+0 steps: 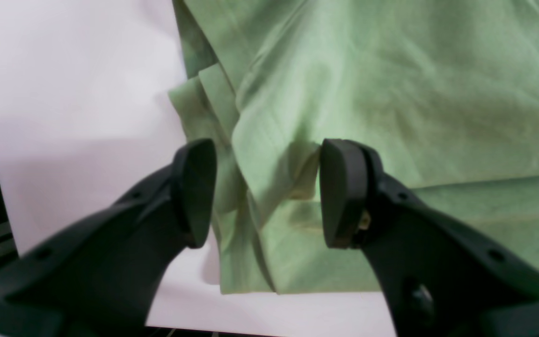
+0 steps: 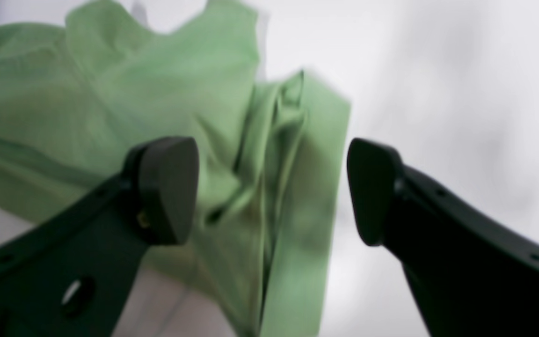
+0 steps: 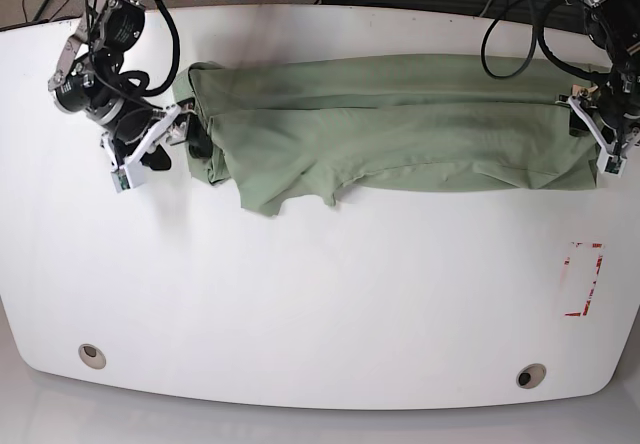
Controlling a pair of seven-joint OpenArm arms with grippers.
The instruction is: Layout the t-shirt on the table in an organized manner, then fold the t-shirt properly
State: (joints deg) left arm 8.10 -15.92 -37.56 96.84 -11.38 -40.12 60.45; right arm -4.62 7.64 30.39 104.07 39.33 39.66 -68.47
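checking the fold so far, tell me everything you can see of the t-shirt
The t-shirt is plain pale sage green, thin soft cloth with no print. It lies on the white table as a long band along the far side, folded lengthwise, wrinkled, with a sleeve flap sticking out toward the near edge. Its ends bunch into layered pleats. The left gripper and right gripper stand open around those ends; no firm grip shows.

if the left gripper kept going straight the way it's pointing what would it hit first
Most likely the pale sage-green t-shirt: the open left gripper has a bunched fold of its edge directly between the fingers, with the glossy white table beneath. Depth is unclear.
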